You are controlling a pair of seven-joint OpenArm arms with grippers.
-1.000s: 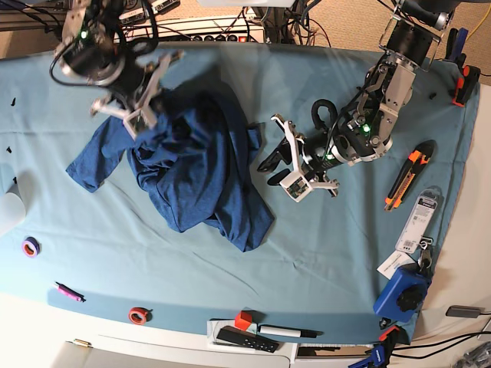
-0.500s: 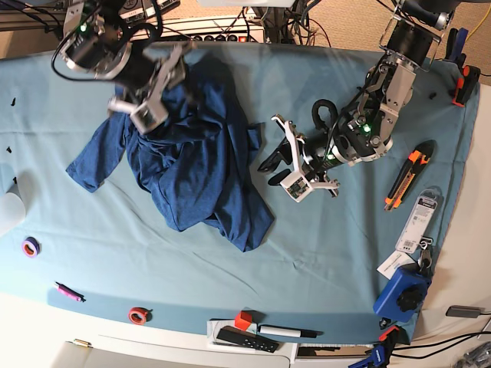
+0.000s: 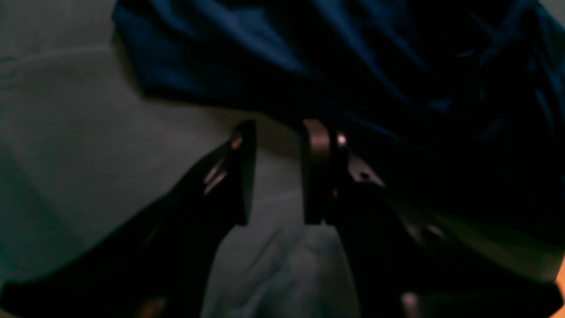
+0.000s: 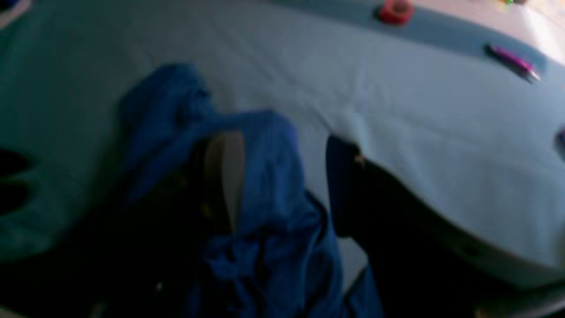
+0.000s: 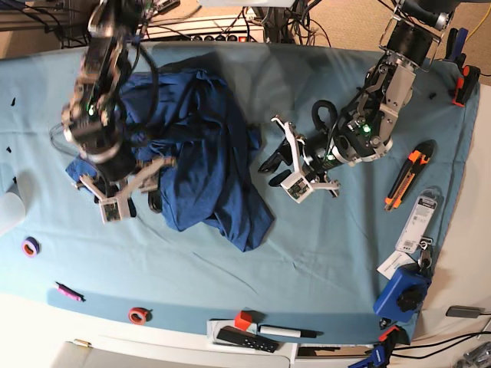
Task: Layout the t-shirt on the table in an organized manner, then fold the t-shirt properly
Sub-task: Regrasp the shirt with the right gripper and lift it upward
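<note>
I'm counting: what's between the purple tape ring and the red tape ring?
A small pink marker pen, lying on the teal cloth; base view shows it.

Left gripper (image 3: pixel 277 172) well above teal-covered table (image 3: pixel 79 145), jaws parted with bare cloth between, nothing held; crumpled navy t-shirt (image 3: pixel 335 57) just beyond fingertips, filling far and right side, dim and blurred
</note>
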